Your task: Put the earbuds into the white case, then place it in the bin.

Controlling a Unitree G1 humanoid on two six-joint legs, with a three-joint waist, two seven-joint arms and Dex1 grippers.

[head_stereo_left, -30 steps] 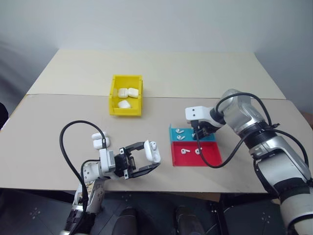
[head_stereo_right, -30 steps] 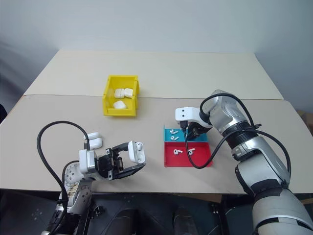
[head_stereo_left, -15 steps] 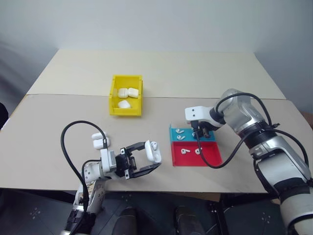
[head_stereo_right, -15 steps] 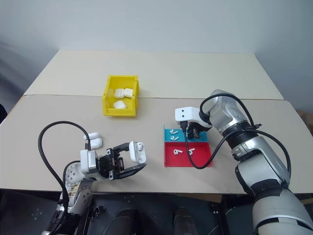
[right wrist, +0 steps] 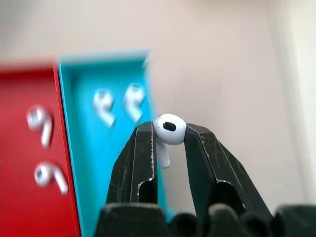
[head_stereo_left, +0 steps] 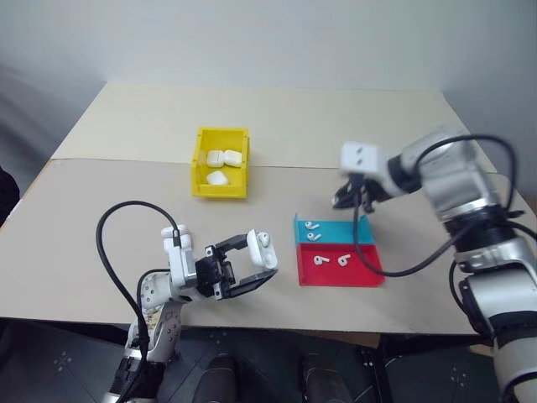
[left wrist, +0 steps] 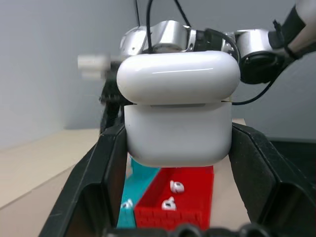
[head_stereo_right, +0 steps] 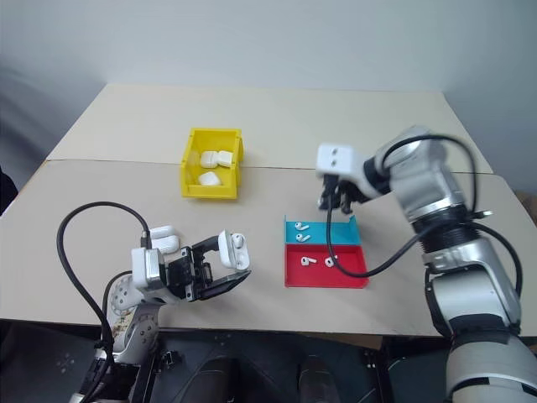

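- Left eye view: the right gripper (head_stereo_left: 346, 200) hangs above the table beyond the teal tray (head_stereo_left: 336, 230); two earbuds (head_stereo_left: 311, 226) lie in that tray below its fingers, two more in the red tray (head_stereo_left: 340, 267) just nearer. The left gripper (head_stereo_left: 258, 262) is clamped on the white case (head_stereo_left: 264, 252), open side toward the trays.
- Right eye view: the bin (head_stereo_right: 212, 163), yellow and already holding three white cases, sits well beyond the left fingers. Spare cases (head_stereo_right: 164, 238) lie behind the left wrist. The table (head_stereo_right: 277, 126) is pale, matte and level, with a seam across; a plain grey wall stands behind.
- Left wrist view: both black fingers press the case's flat sides, just below the lid seam. The lid looks wide open. I judge the shell stiff, light and glossy, so slippery; gripping the lower body leaves the lid free.
- Right wrist view: the fingers are pinched on one earbud (right wrist: 169, 129), its head between the tips, stem hanging down between them. It is tiny and smooth, likely to twist or pop out; holding the head leaves the stem free to go in first.
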